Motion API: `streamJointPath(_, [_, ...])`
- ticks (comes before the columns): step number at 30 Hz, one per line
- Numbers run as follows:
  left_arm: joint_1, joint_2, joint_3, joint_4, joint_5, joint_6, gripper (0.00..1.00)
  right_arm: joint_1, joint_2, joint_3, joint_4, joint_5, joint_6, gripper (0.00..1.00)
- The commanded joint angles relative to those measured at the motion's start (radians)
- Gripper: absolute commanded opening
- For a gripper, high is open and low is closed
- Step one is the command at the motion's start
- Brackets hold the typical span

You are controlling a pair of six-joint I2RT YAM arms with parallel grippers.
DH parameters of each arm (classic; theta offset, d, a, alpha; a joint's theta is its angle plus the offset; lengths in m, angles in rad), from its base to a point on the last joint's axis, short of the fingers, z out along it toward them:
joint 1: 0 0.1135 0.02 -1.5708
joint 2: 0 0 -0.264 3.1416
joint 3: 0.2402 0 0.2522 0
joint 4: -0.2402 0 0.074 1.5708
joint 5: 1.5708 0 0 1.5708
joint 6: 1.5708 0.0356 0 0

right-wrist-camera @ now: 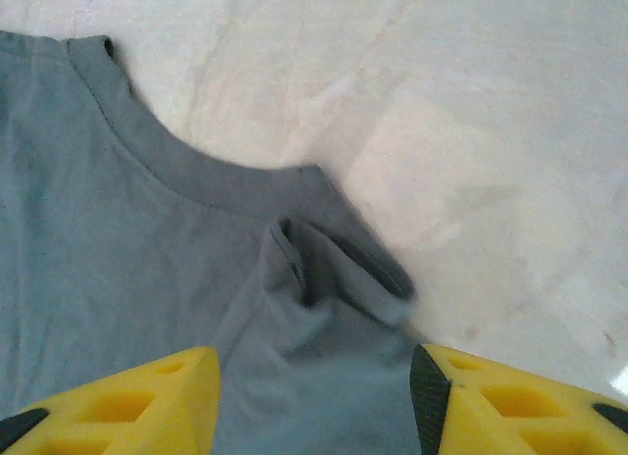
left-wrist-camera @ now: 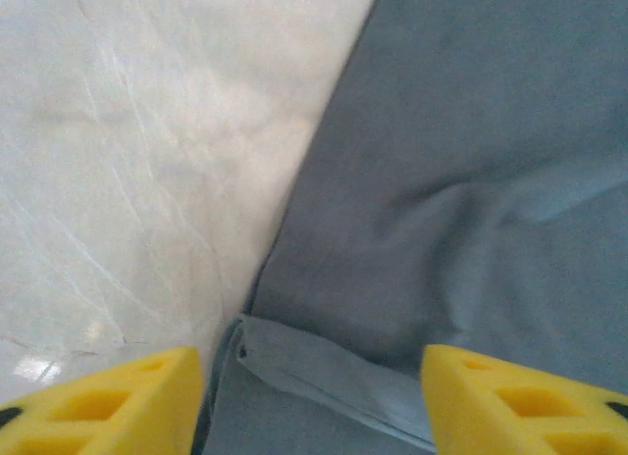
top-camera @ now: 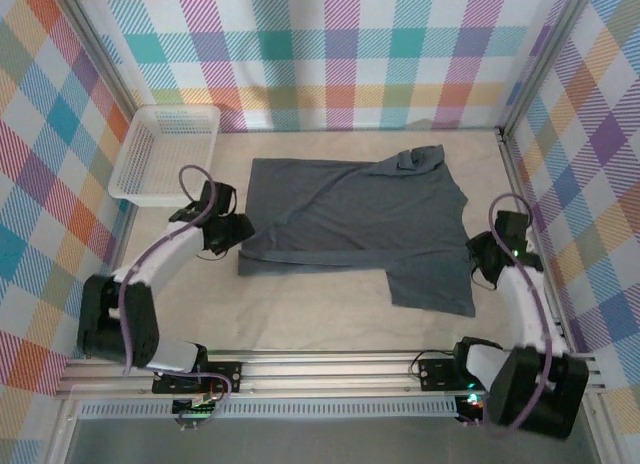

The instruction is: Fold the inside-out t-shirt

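Plain grey t-shirt point(top-camera: 360, 219) flat between left gripper point(top-camera: 240, 234) and right gripper point(top-camera: 477, 252)

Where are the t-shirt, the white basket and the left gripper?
t-shirt point(top-camera: 360, 219): top external view, middle of its body.
white basket point(top-camera: 180, 109): top external view, its far rim.
left gripper point(left-wrist-camera: 312, 401): left wrist view, midway between its open jaws.

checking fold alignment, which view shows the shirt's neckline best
Right wrist: the neckline curves across the frame close up, band clearly visible. Top external shows it small, at the right edge of the t-shirt, near the right arm. Left wrist shows a different edge, folded over.
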Motion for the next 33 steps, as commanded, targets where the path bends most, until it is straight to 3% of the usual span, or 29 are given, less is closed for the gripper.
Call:
streamJointPath(1, [-0.068, -0.111, 0.017, -0.011, -0.066, 0.070, 0.66, 0.004, -0.054, -0.087, -0.202, -0.028, 0.040, 0.55])
streamJointPath(5, [-0.206, -0.119, 0.090, -0.080, -0.190, 0.127, 0.66, 0.005, -0.007, -0.116, -0.246, -0.028, 0.036, 0.57])
streamJointPath(9, [-0.298, -0.081, 0.133, -0.101, -0.257, 0.166, 0.67, 0.020, 0.135, -0.114, -0.161, -0.134, -0.035, 0.56])
streamJointPath(13, [-0.306, -0.056, 0.116, -0.105, -0.267, 0.149, 0.67, 0.072, 0.265, -0.081, -0.048, -0.233, -0.087, 0.35])
streamJointPath(14, [-0.306, -0.053, 0.112, -0.106, -0.265, 0.145, 0.67, 0.085, 0.287, -0.065, -0.030, -0.258, -0.097, 0.26])
streamJointPath(16, [-0.306, -0.051, 0.105, -0.112, -0.272, 0.135, 0.66, 0.120, 0.327, -0.018, -0.018, -0.307, -0.115, 0.00])
streamJointPath(19, [-0.306, -0.052, 0.101, -0.130, -0.290, 0.127, 0.66, 0.192, 0.352, 0.071, -0.048, -0.384, -0.091, 0.00])
streamJointPath(22, [-0.306, -0.046, 0.102, -0.126, -0.282, 0.118, 0.66, 0.227, 0.350, 0.156, -0.029, -0.450, 0.053, 0.00])
streamJointPath(25, [-0.306, -0.023, 0.107, -0.093, -0.264, 0.115, 0.66, 0.225, 0.429, 0.320, -0.028, -0.371, 0.188, 0.00])
streamJointPath(29, [-0.306, 0.034, 0.129, -0.072, -0.229, 0.110, 0.66, 0.162, 0.685, 0.586, -0.058, -0.279, 0.256, 0.00])
streamJointPath(30, [-0.305, 0.054, 0.139, -0.074, -0.223, 0.106, 0.67, 0.146, 0.754, 0.656, -0.073, -0.263, 0.246, 0.03])
streamJointPath(32, [-0.301, 0.100, 0.170, -0.089, -0.207, 0.106, 0.68, 0.130, 0.850, 0.750, -0.120, -0.250, 0.212, 0.29])
streamJointPath(33, [-0.297, 0.140, 0.206, -0.111, -0.199, 0.105, 0.68, 0.117, 0.867, 0.762, -0.113, -0.287, 0.197, 0.29])
